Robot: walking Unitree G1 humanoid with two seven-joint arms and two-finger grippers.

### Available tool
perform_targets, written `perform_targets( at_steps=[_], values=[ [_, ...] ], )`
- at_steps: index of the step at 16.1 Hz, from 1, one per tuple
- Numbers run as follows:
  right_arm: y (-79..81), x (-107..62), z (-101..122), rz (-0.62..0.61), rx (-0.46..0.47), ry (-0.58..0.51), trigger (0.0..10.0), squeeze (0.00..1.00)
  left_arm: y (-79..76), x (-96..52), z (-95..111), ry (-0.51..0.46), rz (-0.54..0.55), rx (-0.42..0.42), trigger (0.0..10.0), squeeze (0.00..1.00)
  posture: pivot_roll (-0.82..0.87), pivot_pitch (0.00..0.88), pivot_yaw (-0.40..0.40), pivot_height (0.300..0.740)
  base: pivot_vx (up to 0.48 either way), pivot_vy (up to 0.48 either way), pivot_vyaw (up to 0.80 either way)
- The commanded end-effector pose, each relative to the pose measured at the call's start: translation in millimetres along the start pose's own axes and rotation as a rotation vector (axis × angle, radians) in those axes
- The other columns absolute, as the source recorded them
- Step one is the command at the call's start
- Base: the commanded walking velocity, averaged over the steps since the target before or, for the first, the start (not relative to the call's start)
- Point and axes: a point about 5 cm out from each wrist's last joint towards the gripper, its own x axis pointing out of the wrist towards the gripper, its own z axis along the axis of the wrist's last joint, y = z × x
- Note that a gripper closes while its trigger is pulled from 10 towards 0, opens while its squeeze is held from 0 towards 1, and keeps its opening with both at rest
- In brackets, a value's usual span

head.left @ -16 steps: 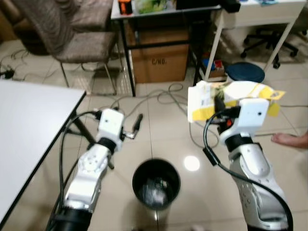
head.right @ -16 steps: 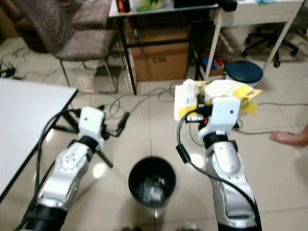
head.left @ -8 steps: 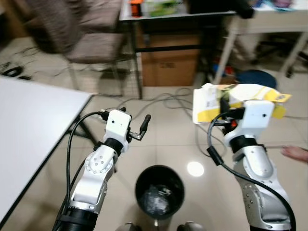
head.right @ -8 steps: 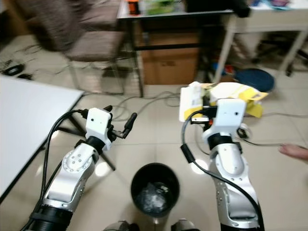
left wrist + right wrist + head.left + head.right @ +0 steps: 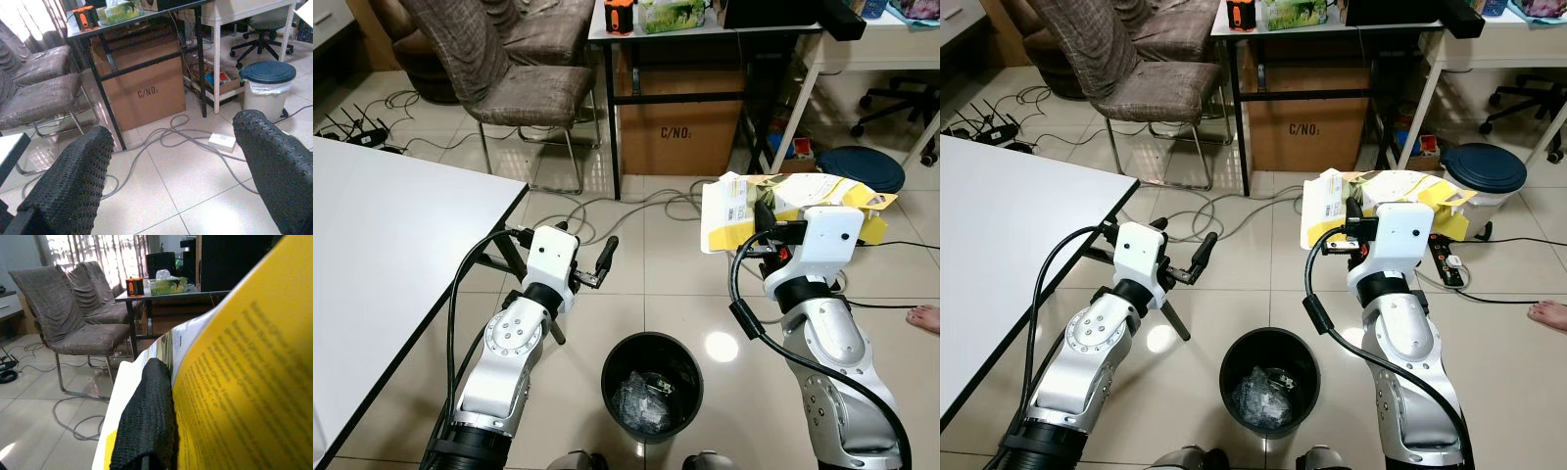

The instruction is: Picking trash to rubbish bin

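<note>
A black rubbish bin [image 5: 653, 385] with crumpled trash in its liner stands on the tiled floor, low between my two arms. My right gripper [image 5: 766, 217] is shut on a yellow and white paper package [image 5: 732, 211], held up to the right of and beyond the bin. In the right wrist view a black finger [image 5: 146, 423] presses against the yellow printed package [image 5: 234, 382]. My left gripper [image 5: 566, 235] hovers left of the bin a little lower than the right one, open and holding nothing. Its two fingers [image 5: 73, 181] stand wide apart in the left wrist view.
A white table [image 5: 391, 264] fills the left side. Beyond are grey chairs [image 5: 524, 78], a black desk over a cardboard box [image 5: 680, 132], loose cables [image 5: 636, 201] and a blue-lidded bin [image 5: 860, 168]. A person's foot [image 5: 925, 316] rests at the far right.
The whole picture has shifted and sharpened, so the camera moved. Both arms keep their poses, and the package stays in the right gripper.
</note>
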Motion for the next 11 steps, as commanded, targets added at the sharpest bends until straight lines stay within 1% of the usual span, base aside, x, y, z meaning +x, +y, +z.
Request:
perform_targets(
  at_steps=[1,3,6,8,10,11],
  values=[
    [-0.8,-2.5,-2.1,-0.011,0.019,0.009,0.0,0.0,-0.1,-2.4,-3.2,0.018,-0.016,-0.006,10.0,0.0,-0.08,0.145,0.08,0.74,0.0,0.0,0.0],
    [1.9,-5.2,-5.6,-0.009,0.034,0.021,0.0,0.0,0.1,-5.0,-4.9,0.026,-0.021,-0.003,10.0,0.0,-0.07,0.155,0.08,0.74,0.0,0.0,0.0],
    [8.7,-12.2,-14.8,-0.001,0.055,0.055,0.0,0.0,4.4,-12.7,-10.7,0.05,-0.012,0.014,10.0,0.0,-0.06,0.2,0.089,0.74,0.0,0.0,0.0],
    [14.1,-17.4,-28.0,-0.005,0.082,0.101,0.0,0.0,16.5,-21.7,-24.3,0.096,0.02,0.039,10.0,0.0,-0.05,0.247,0.099,0.74,0.0,0.0,0.0],
    [18.3,-19.8,-35.7,-0.002,0.09,0.128,0.0,0.0,23.4,-28.0,-32.0,0.126,0.026,0.058,10.0,0.0,-0.05,0.267,0.104,0.74,0.0,0.0,0.0],
    [22.8,-22.0,-43.5,0.003,0.095,0.152,0.0,0.0,29.1,-35.4,-41.9,0.165,0.032,0.075,10.0,0.0,-0.04,0.287,0.108,0.74,0.0,0.0,0.0]
  ],
)
